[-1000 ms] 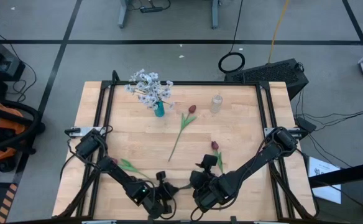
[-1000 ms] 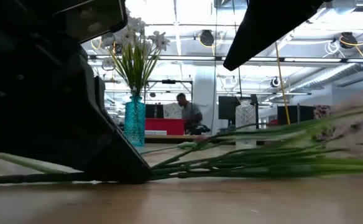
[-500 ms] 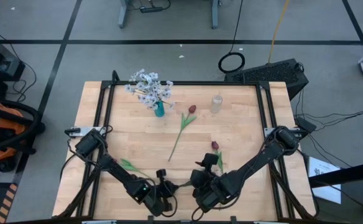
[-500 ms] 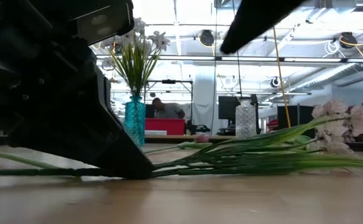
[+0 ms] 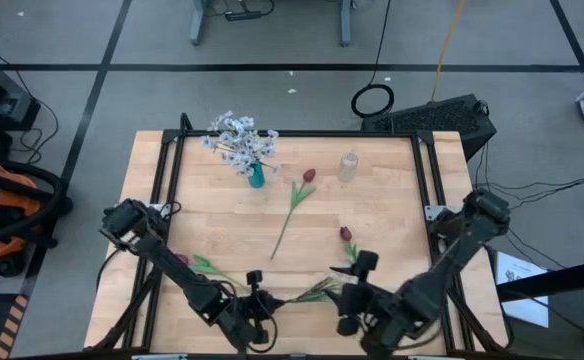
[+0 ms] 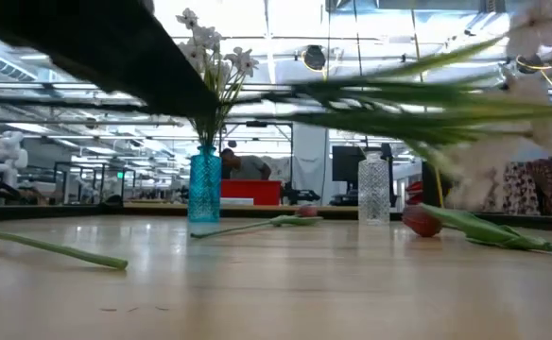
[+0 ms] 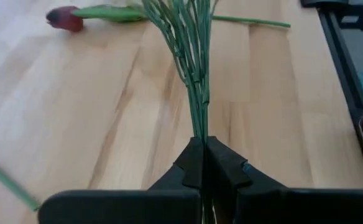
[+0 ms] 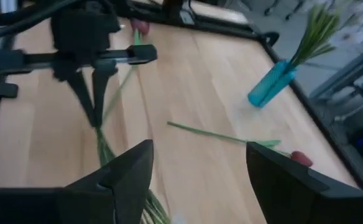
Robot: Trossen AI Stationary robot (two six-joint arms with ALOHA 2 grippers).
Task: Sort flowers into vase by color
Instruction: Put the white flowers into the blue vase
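Observation:
My left gripper (image 5: 260, 302) is near the table's near edge, shut on a spray of tiny white blossoms (image 5: 310, 292) with thin green stems, held off the table. In the low view the spray (image 6: 418, 99) hangs high, its blossoms blurred. My right gripper (image 5: 346, 298) is open just beyond the spray's blossom end, fingers wide apart (image 8: 199, 149). A blue vase (image 5: 256, 177) at the far side holds other white sprays. Three dark red tulips lie flat on the wood: (image 5: 309, 176), (image 5: 346, 234), (image 5: 184, 260). My left gripper pinches the spray's bundle of thin green stems (image 7: 198, 127) between its two shut fingers, near the cut end. The fingers slant down from the table's left, along the stems. The spray sticks out ahead toward the table's right, lifted clear of the wood.
A small clear glass vase (image 5: 348, 166) stands at the far side, right of the blue one. Black rails (image 5: 168, 190) run along the table's left and right sides. Loose tulips lie between the vases and the grippers. A person sits far off in the room (image 6: 243, 170).
My left gripper has risen, lifting the white spray from lying flat on the table to clear of it. My right gripper has drawn back toward the table's right and near edge, away from the left gripper, its arm swinging outward.

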